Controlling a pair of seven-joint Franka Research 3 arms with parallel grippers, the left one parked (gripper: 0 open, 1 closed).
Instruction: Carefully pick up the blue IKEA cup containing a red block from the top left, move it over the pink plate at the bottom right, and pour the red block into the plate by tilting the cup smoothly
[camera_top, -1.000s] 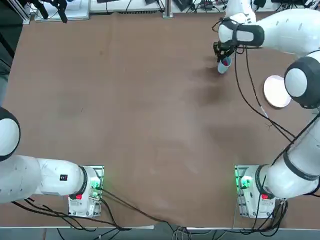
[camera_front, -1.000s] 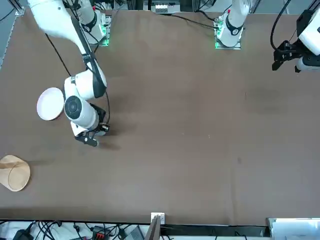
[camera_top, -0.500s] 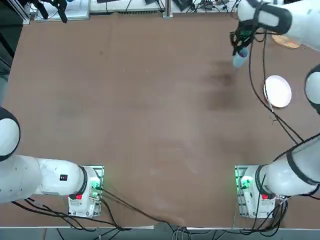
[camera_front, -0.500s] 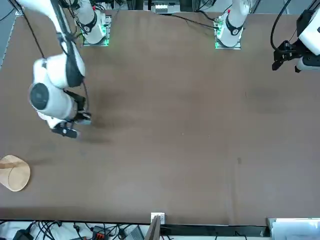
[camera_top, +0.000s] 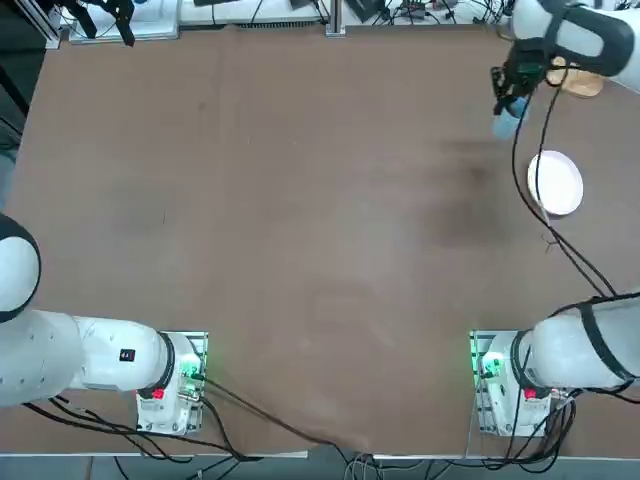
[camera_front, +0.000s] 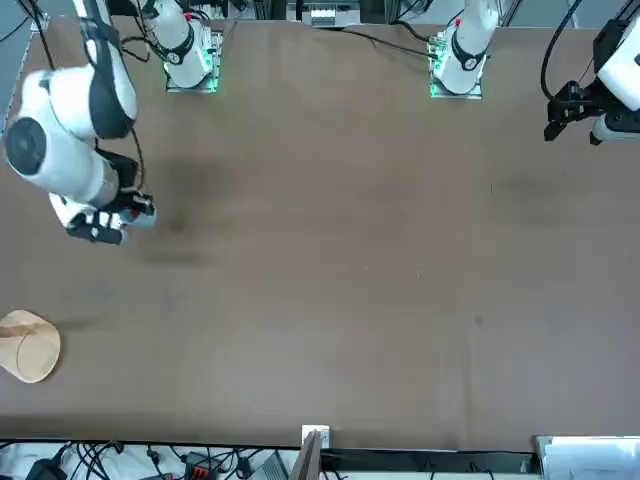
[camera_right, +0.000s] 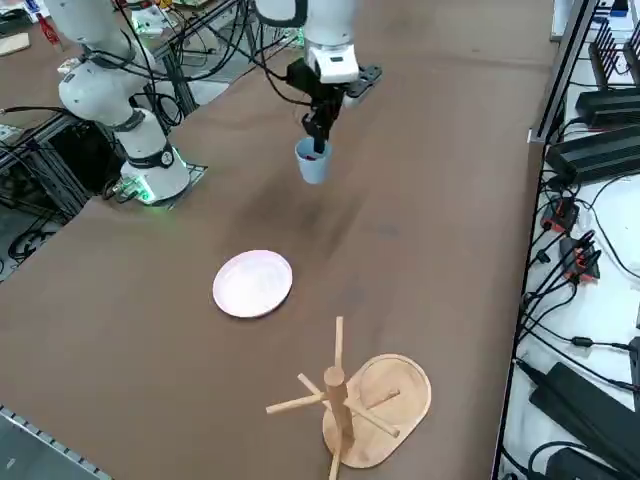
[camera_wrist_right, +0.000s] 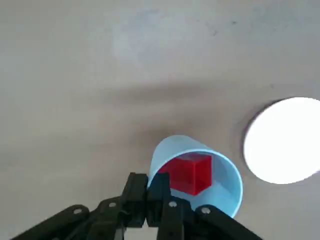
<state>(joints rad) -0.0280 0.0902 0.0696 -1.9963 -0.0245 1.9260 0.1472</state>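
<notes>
My right gripper (camera_right: 318, 138) is shut on the rim of the blue IKEA cup (camera_right: 312, 163), which hangs upright above the brown table. In the wrist view the fingers (camera_wrist_right: 161, 194) pinch the wall of the cup (camera_wrist_right: 220, 192), and the red block (camera_wrist_right: 189, 173) lies inside it. From overhead, the cup (camera_top: 507, 122) and gripper (camera_top: 511, 102) are at the far right of the table. The pink plate (camera_top: 555, 182) lies flat, nearer the robot and further right. It also shows beside the cup as a pale disc (camera_wrist_right: 284, 140). In the front view the arm hides the plate.
A tan wooden mug tree (camera_right: 345, 395) on an oval base stands past the plate (camera_right: 253, 283), near the table's right edge; its base (camera_front: 28, 345) also shows in the front view. Cables and equipment line that edge. The table (camera_top: 300, 200) spreads wide to the cup's left.
My right arm has carried the cup rightward across the far side of the table, closer to the plate. The grip stayed shut and the plate has not moved.
</notes>
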